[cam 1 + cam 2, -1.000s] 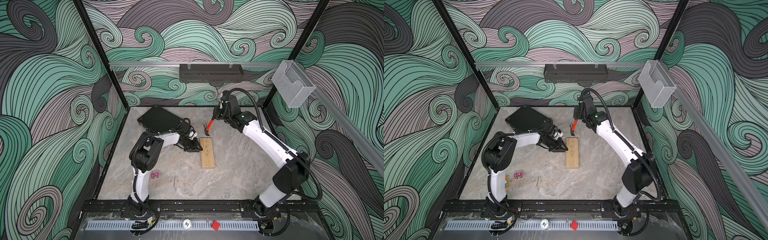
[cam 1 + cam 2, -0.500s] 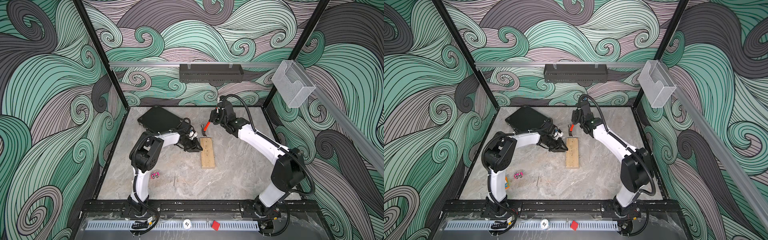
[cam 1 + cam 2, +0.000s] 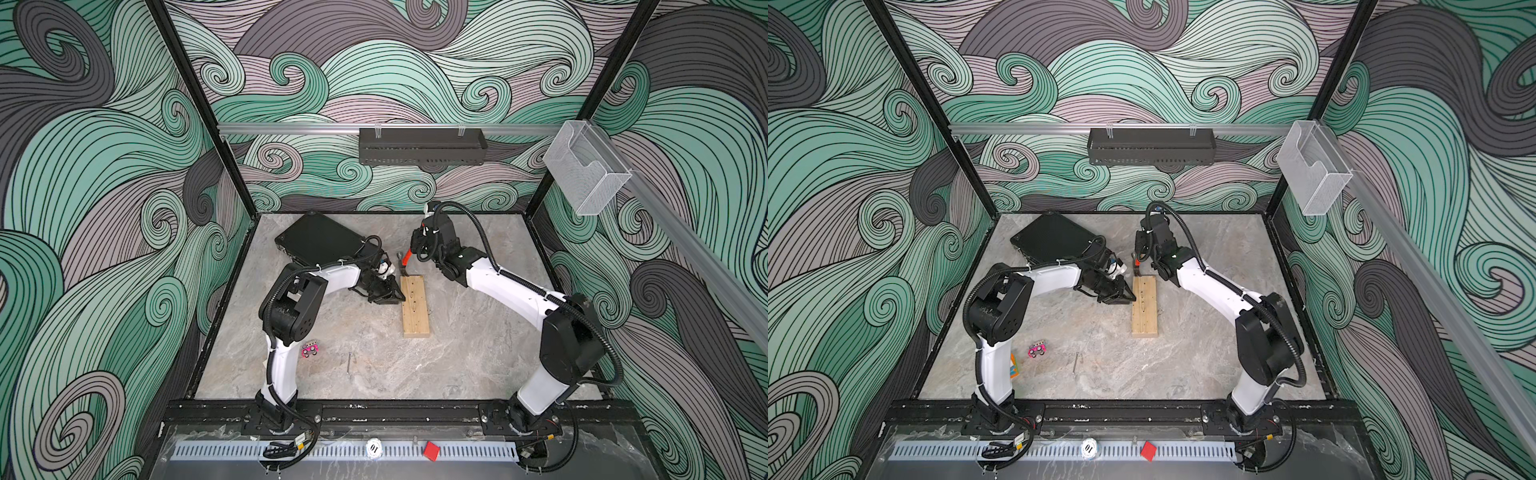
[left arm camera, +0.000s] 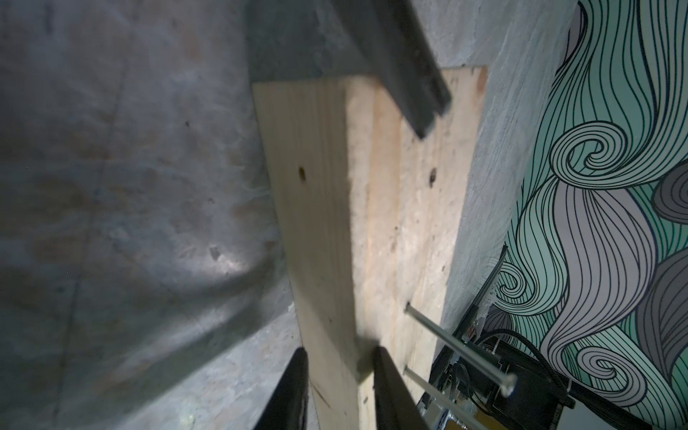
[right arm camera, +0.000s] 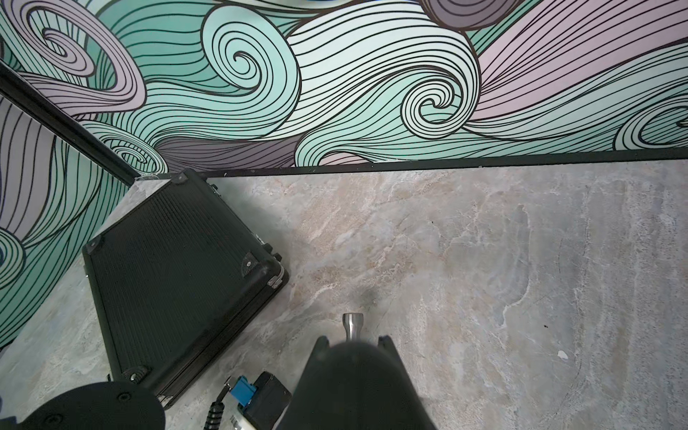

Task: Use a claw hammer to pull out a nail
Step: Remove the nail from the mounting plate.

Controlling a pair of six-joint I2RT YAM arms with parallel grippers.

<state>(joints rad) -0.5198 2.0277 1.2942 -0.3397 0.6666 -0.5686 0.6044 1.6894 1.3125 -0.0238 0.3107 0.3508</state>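
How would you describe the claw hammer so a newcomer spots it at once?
Find the pale wooden block mid-table. The claw hammer is held at its far end by the right gripper. Only it has an orange neck and grey steel head.

Claw hammer (image 3: 405, 259) at plank (image 3: 415, 309), left gripper (image 3: 395, 296) — alongside

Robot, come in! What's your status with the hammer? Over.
Left end effector part open beside wooden board. Right end effector shut on claw hammer, head by board's far end. Two nails in board; black case apart.
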